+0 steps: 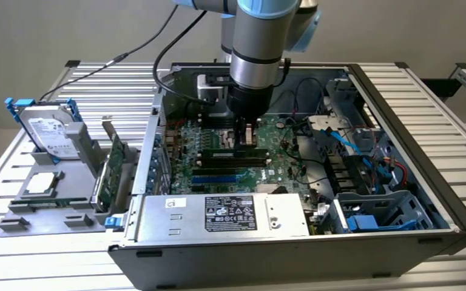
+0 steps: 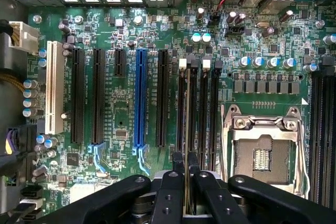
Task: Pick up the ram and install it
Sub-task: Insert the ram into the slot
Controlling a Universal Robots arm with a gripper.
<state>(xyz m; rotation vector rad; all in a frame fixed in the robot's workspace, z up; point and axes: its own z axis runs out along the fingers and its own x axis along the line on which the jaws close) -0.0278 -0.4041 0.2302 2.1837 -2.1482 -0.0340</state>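
My gripper (image 1: 247, 140) reaches down into the open computer case (image 1: 451, 213), just above the motherboard (image 1: 216, 173). In the wrist view the gripper (image 2: 186, 162) is shut on the ram (image 2: 187, 114), a thin stick seen edge-on between the two black fingers (image 2: 170, 187). The ram runs along the black memory slots (image 2: 202, 108) beside the CPU socket (image 2: 262, 148), in line with one of them. I cannot tell whether its lower edge touches the slot. White latches (image 2: 182, 63) mark the far ends of these slots.
A power supply (image 1: 233, 215) fills the case's near side, and blue cables (image 1: 354, 145) and a drive cage (image 1: 378, 212) lie toward the exterior view's right. Outside the case, on the exterior view's left, stand a hard drive (image 1: 51, 130) and a green expansion card (image 1: 116, 167).
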